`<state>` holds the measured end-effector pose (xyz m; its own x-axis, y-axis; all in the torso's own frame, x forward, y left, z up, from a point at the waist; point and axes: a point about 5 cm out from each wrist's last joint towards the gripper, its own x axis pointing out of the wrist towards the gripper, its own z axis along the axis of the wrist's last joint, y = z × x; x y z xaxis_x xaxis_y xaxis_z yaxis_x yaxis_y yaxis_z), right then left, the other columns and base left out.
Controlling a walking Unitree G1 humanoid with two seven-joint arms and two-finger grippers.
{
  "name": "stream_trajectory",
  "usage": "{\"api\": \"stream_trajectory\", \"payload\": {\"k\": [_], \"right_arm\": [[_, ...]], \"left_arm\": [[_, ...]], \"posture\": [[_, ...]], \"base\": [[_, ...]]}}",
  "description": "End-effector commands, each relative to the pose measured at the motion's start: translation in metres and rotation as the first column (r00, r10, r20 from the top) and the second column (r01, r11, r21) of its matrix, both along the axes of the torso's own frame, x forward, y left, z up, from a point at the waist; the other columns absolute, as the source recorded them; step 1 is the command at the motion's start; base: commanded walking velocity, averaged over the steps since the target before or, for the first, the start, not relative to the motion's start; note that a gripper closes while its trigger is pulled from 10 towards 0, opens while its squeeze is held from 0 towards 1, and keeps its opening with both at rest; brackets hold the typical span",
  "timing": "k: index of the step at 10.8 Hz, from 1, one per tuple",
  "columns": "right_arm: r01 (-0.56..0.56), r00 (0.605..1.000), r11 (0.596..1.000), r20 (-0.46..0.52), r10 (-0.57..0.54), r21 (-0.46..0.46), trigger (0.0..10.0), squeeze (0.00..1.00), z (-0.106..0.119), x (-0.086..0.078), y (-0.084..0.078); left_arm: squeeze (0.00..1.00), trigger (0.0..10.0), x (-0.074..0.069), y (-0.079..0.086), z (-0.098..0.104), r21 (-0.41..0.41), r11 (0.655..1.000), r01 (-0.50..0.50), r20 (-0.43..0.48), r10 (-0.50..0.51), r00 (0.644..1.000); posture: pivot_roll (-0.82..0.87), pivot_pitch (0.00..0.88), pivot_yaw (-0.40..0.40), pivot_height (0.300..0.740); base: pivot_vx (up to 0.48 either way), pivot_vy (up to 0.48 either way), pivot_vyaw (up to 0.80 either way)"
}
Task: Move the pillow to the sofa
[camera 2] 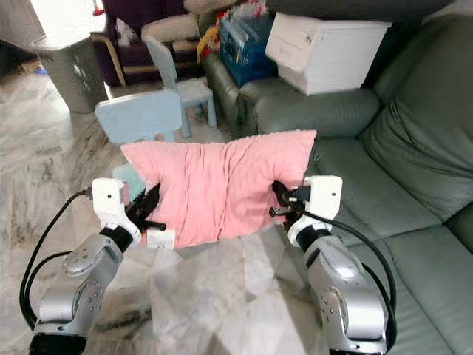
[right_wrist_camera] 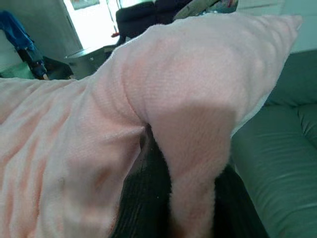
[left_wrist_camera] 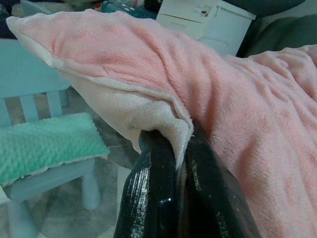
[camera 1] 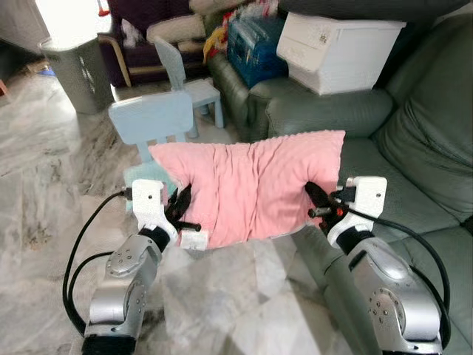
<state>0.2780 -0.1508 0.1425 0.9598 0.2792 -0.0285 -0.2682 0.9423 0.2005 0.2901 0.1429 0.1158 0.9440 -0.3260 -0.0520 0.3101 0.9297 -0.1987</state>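
A pink fleece pillow (camera 1: pixel 251 185) hangs stretched between my two grippers, above the marble floor and level with the front edge of the grey-green sofa (camera 1: pixel 414 207). My left gripper (camera 1: pixel 181 203) is shut on the pillow's left side; the left wrist view has its black fingers (left_wrist_camera: pixel 148 188) pinching the fabric edge (left_wrist_camera: pixel 163 124). My right gripper (camera 1: pixel 316 198) is shut on the pillow's right side, and the pink cloth (right_wrist_camera: pixel 193 163) is bunched between its fingers (right_wrist_camera: pixel 141 198). The sofa seat lies just to the right of the pillow.
A light-blue child's chair (camera 1: pixel 151 122) with a green cushion (camera 1: pixel 148 176) stands behind the pillow's left end, a second small chair (camera 1: pixel 188 85) beyond it. A white storage box (camera 1: pixel 336 48) and blue crate (camera 1: pixel 255 44) rest on the far sofa. A grey bin (camera 1: pixel 77 74) stands back left.
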Motion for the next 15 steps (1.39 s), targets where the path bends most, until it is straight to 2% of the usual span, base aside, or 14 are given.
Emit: {"api": "stream_trajectory", "payload": {"k": [1,13,15], "right_arm": [[-0.016,0.999,1.000,0.038,0.016,0.000,10.0,0.00,0.0086,0.0003,0.0037],[-0.018,0.999,1.000,0.040,0.018,-0.003,10.0,0.00,0.0087,0.0007,0.0031],[-0.018,0.999,1.000,0.045,0.018,0.002,10.0,0.00,0.0097,0.0002,0.0033]], "left_arm": [[0.00,10.0,0.0011,-0.0069,0.0036,0.007,0.999,0.038,0.017,-0.038,0.999],[0.00,10.0,0.0027,-0.0083,0.0019,0.002,1.000,0.023,0.005,-0.023,1.000],[0.00,10.0,0.0022,-0.0083,0.0027,-0.016,1.000,0.025,0.003,-0.025,1.000]], "posture": [[-0.19,0.000,0.039,0.740],[-0.19,0.000,0.038,0.740],[-0.19,0.000,0.038,0.740]], "base": [[0.319,0.000,-0.80],[0.026,0.000,-0.80],[0.000,0.000,-0.34]]}}
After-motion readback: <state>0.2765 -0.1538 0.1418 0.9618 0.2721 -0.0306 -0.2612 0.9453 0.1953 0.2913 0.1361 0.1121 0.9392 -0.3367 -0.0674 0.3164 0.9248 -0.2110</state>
